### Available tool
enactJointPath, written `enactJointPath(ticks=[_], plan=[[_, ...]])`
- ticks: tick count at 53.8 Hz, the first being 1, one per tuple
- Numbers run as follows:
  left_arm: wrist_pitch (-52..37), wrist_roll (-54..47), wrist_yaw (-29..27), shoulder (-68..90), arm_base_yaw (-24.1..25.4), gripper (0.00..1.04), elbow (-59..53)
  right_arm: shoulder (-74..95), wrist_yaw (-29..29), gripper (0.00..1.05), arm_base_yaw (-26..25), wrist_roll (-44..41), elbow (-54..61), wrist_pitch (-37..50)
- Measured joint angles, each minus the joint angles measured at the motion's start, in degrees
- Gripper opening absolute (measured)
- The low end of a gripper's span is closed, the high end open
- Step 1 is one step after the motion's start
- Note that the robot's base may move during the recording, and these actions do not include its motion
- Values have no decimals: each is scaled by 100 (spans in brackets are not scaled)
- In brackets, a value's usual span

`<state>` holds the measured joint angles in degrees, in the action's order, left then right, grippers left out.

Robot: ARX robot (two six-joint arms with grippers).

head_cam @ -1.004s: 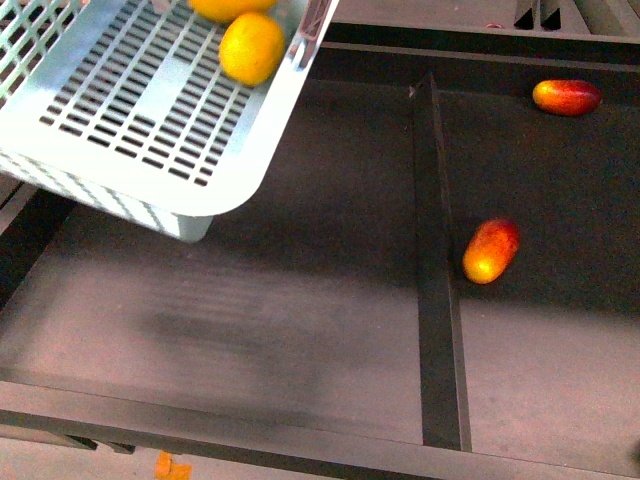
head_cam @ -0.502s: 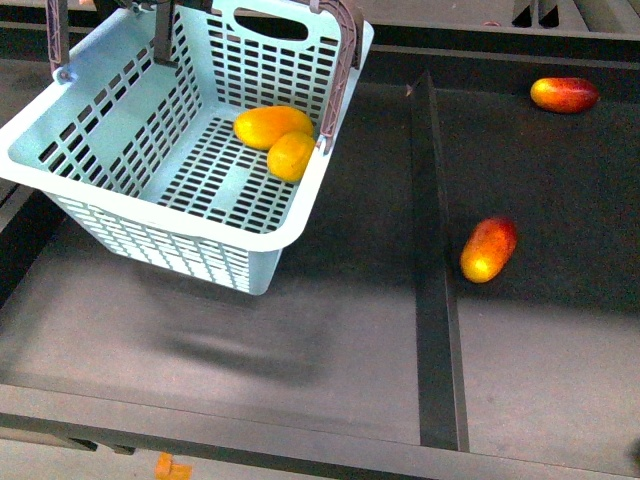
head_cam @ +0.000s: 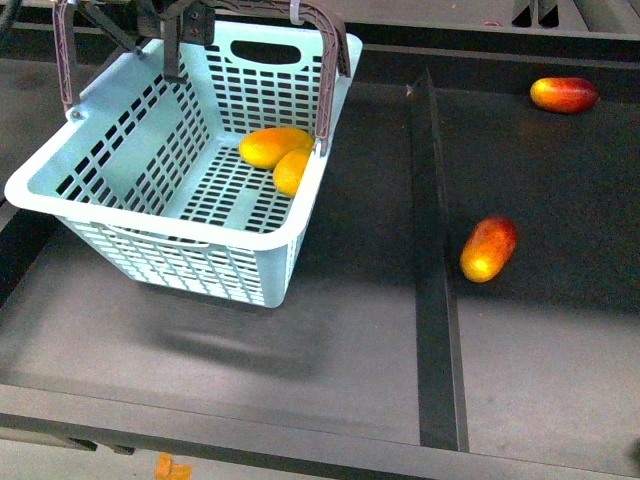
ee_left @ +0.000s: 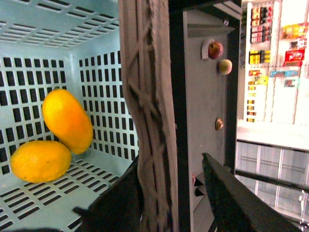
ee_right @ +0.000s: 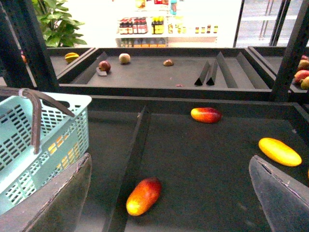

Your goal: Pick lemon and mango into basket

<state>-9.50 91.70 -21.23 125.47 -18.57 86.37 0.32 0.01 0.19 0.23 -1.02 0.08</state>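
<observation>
The basket (head_cam: pixel 180 200) is sitting at the table's (head_cam: pixel 330 340) far left, left of a divider (head_cam: pixel 435 270). The mango (head_cam: pixel 275 146) and lemon (head_cam: pixel 292 171) are lying touching inside it, by its right wall. Right of the divider, one fruit (head_cam: pixel 489 250) is lying near it, another (head_cam: pixel 565 95) farther back.

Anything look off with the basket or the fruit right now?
No: the basket sits flat on the table, its handle held by the left gripper. The lemon and mango lie together against the far side wall. Nothing spilled.
</observation>
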Motion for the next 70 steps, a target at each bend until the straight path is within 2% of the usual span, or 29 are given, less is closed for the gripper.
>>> enactJointPath(ticks=[8, 15, 18, 26, 27, 31, 34, 37, 41, 45, 49, 52, 70], plan=[[446, 114, -525, -953, -2, 66, -702, 0, 0, 96, 0, 0, 0, 0], [1410, 122, -1141, -2127, -107, 92, -1384, 0, 0, 96, 0, 0, 0, 0], [1759, 155, -1320, -2409, -214, 99, -1458, 0, 0, 96, 0, 0, 0, 0], [2262, 247, -1574, -2721, -970, 98, -1010, 0, -2, 96, 0, 0, 0, 0], [2188, 92, -1554, -2712, -1093, 97, -927, 0, -2, 96, 0, 0, 0, 0], [365, -1705, -933, -2935, -1268, 85, -1436, 0, -7, 96, 0, -2, 0, 0], [-1504, -4011, -557, -3458, -1174, 71, -2586, 0, 17, 96, 0, 0, 0, 0], [-2417, -5727, -409, -3901, -929, 61, -3407, -2, 20, 96, 0, 0, 0, 0], [-3034, -7501, -208, -4437, -553, 46, -4308, -2, 15, 96, 0, 0, 0, 0], [-3268, -8341, -13, -4865, -223, 32, -5053, 0, 9, 96, 0, -2, 0, 0], [-3399, -8719, 251, -5215, -15, 18, -5663, -2, -4, 96, 0, -2, 0, 0], [-3491, -8915, 503, -5547, 168, 4, -6124, -2, -2, 96, 0, 0, 0, 0], [-3501, -9077, 1198, -6891, 918, 3, -7460, -2, -2, 96, 0, -2, 0, 0]])
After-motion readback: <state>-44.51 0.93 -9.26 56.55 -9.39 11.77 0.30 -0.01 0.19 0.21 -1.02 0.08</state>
